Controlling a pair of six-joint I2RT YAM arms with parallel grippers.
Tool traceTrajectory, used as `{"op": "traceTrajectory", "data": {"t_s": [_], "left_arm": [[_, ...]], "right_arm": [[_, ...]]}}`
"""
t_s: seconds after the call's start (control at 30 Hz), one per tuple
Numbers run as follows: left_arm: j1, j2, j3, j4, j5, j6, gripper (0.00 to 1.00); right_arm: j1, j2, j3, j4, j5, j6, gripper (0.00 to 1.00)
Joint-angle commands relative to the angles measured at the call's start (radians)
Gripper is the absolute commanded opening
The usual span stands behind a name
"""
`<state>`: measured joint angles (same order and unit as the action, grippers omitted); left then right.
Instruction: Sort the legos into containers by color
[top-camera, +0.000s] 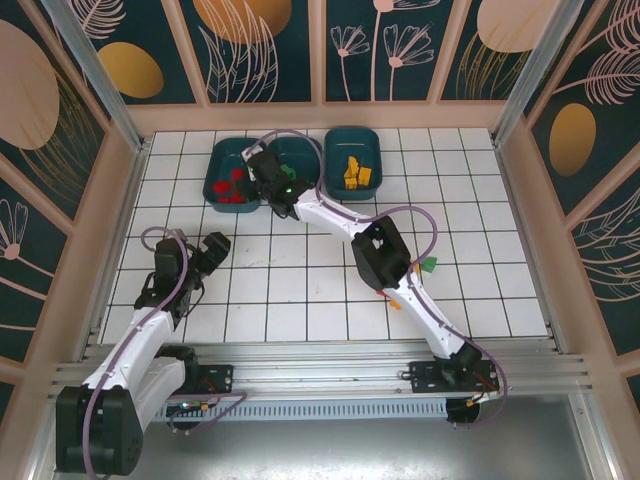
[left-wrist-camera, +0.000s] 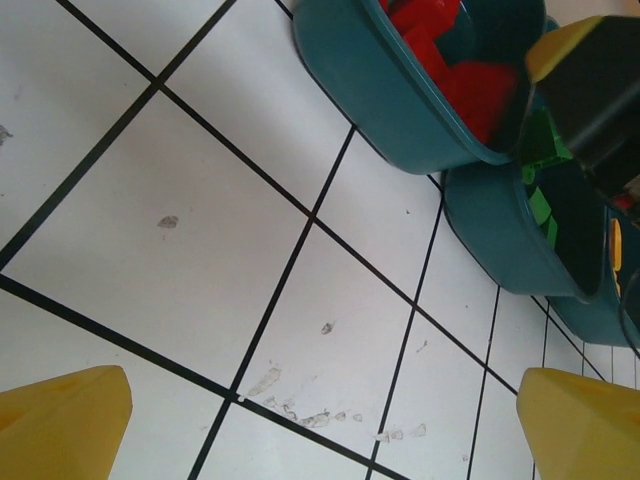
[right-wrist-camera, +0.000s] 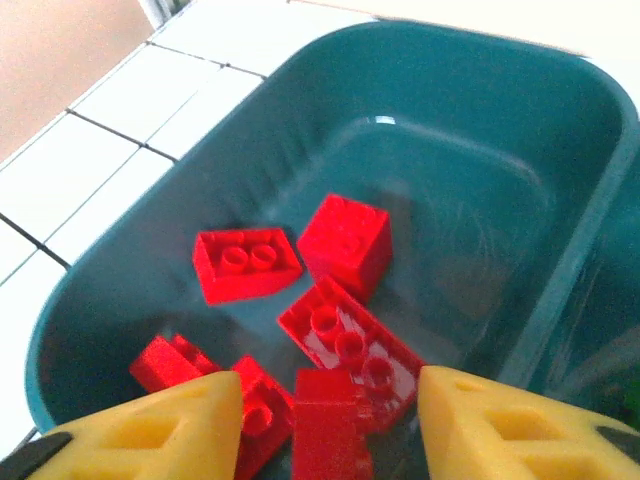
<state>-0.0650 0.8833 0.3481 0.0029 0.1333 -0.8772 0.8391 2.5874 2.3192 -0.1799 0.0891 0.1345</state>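
Three dark teal containers stand in a row at the back: the left one (top-camera: 222, 158) holds red legos (top-camera: 233, 185), the middle one (top-camera: 298, 152) green, the right one (top-camera: 352, 148) yellow-orange legos (top-camera: 357, 175). My right gripper (top-camera: 262, 172) hangs open over the left bin. In its wrist view the gripper (right-wrist-camera: 330, 410) has a red brick (right-wrist-camera: 335, 440) in the gap, touching neither finger, above several red bricks (right-wrist-camera: 345, 335) in the bin (right-wrist-camera: 440, 110). My left gripper (top-camera: 212, 250) is open and empty over bare tiles (left-wrist-camera: 325, 430).
A green brick (top-camera: 428, 265) and an orange brick (top-camera: 394, 303) lie loose on the tiles beside the right arm. The left wrist view looks toward the red bin (left-wrist-camera: 390, 100) and the green bin (left-wrist-camera: 495, 235). Walls enclose the tiled floor.
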Motion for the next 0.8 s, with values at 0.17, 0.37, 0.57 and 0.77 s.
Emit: {"op": "traceTrajectory", "data": {"t_s": [0.17, 0.37, 0.57, 0.77], "left_arm": [[0.005, -0.022, 0.091, -0.027, 0.050, 0.035, 0.99], [0.004, -0.035, 0.092, 0.045, 0.200, 0.028, 0.98], [-0.072, -0.023, 0.132, 0.023, 0.293, 0.014, 0.94], [-0.204, -0.024, 0.121, 0.024, 0.258, -0.003, 0.91]], "right_arm": [[0.008, -0.133, -0.055, -0.037, 0.043, -0.001, 0.58], [-0.001, -0.561, -0.586, 0.069, 0.163, 0.052, 0.57], [-0.105, -0.953, -1.045, -0.077, 0.248, 0.293, 0.61], [-0.168, -1.207, -1.351, -0.243, 0.286, 0.491, 0.66]]}}
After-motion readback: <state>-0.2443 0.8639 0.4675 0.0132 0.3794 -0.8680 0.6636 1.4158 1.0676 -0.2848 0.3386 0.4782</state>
